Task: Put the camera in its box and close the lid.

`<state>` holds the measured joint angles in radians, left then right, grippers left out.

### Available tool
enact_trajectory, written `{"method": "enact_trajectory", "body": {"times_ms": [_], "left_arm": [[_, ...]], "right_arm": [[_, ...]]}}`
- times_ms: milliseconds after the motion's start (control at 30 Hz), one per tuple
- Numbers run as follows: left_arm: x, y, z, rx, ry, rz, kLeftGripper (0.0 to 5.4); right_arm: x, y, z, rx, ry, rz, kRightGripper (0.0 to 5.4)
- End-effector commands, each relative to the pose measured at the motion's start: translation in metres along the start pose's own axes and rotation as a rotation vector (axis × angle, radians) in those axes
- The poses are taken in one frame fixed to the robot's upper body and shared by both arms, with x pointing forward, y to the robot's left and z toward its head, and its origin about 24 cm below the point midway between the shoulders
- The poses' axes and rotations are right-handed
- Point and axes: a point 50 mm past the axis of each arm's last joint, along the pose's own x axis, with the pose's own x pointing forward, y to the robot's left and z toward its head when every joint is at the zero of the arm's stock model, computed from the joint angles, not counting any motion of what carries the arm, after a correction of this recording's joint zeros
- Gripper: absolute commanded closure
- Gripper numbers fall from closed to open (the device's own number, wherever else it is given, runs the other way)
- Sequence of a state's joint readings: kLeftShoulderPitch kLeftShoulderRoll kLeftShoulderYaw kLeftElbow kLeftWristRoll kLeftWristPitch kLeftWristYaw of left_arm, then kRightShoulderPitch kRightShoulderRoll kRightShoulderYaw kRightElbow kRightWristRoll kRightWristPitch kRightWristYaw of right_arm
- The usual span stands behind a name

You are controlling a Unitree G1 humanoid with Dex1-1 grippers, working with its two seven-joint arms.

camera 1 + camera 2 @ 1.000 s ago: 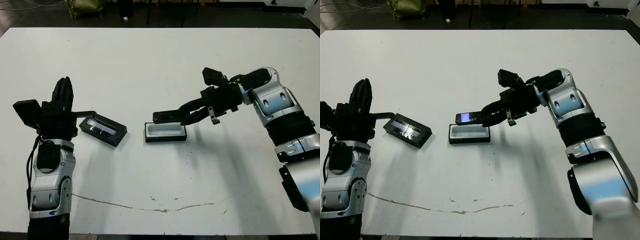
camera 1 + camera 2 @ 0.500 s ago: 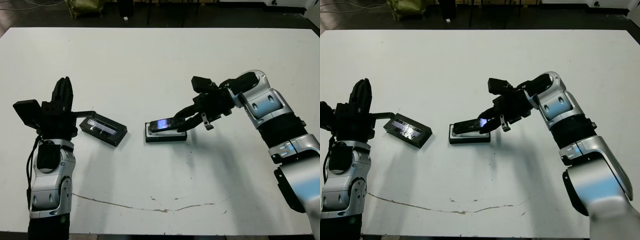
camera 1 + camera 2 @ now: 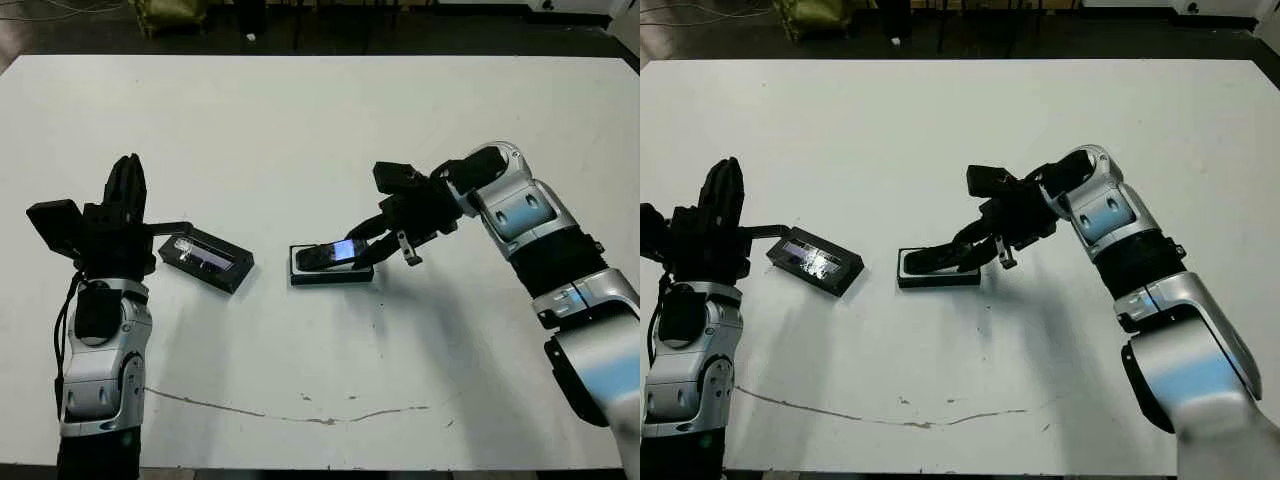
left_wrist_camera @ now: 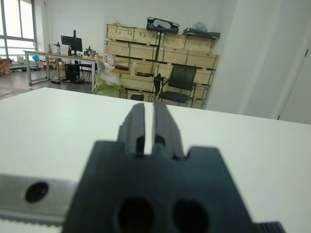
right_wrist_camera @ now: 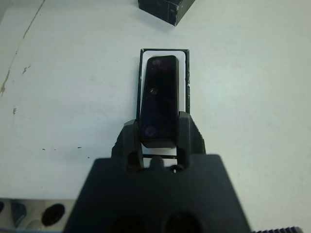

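My right wrist view shows what the head views cannot: the camera lines up lengthwise over the box, white lining showing along both long sides and past its far end. From the head views I see instead that the camera sits tilted, its outer end down in the box and the end I hold raised above the rim, its small screen glowing bluish-white (the wrist view shows only a dark face). My right gripper pinches that raised end between its two fingers.

My left wrist view looks over bare table toward a room with shelves of crates and a chair; none of the task's things appear in it. There my left gripper has its fingers pressed nearly together around nothing.

The box holds only the camera's lowered end. The lid lies flat on the table, window strip up, between the box and my left arm, well apart from the box.

I count one camera, one box, one lid, two grippers.
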<state>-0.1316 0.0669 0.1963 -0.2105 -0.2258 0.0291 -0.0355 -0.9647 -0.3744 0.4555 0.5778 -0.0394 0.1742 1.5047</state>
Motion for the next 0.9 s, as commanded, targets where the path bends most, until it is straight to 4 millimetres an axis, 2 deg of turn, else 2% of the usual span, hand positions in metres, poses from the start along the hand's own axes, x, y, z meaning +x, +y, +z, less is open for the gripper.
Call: {"method": "enact_trajectory", "body": {"times_ms": [33, 433, 900], "left_arm": [[-0.004, 0.003, -0.005, -0.004, 0.027, 0.012, 5.4], [-0.004, 0.001, -0.006, -0.002, 0.033, 0.011, 5.4], [-0.004, 0.001, -0.007, -0.003, 0.037, 0.01, 5.4]], "right_arm": [[0.008, 0.004, -0.009, 0.021, 0.008, 0.019, 5.2], [0.018, 0.007, -0.015, -0.029, 0.048, -0.004, 5.2], [0.028, 0.01, -0.008, 0.02, 0.02, -0.002, 5.2]]}}
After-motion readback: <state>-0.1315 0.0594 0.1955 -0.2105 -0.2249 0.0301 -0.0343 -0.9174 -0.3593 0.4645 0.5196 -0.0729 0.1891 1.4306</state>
